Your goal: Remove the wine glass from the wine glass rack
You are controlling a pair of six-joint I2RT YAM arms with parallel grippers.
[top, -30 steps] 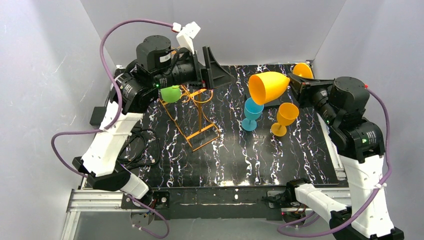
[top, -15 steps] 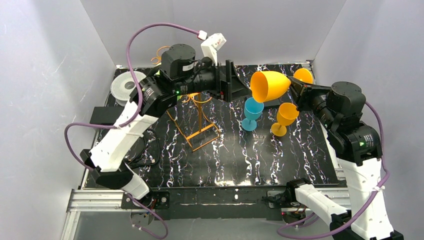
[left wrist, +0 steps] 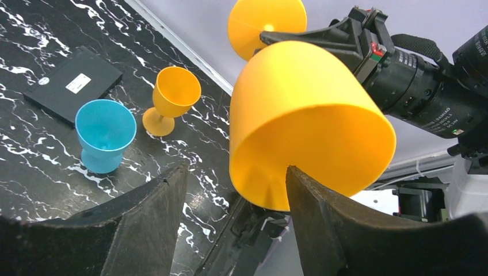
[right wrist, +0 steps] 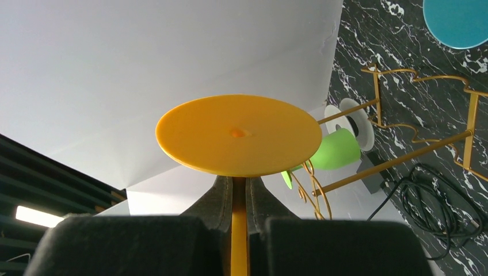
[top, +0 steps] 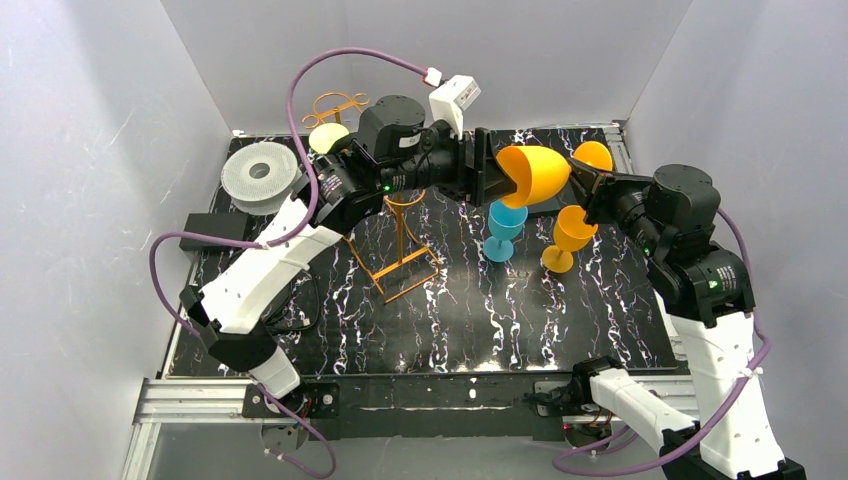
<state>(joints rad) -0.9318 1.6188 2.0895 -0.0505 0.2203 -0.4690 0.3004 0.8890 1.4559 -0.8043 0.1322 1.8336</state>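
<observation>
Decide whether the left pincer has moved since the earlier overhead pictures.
Yes. The left pincer has swung right, away from the wire rack, and now flanks the rim of the big orange glass.

The top external camera looked down from behind the arm bases over the table. The left wrist camera, close to the large orange wine glass, faced the right edge. The right wrist camera looked along that glass's stem toward the wine glass rack and the left edge. All three shared the glass.
</observation>
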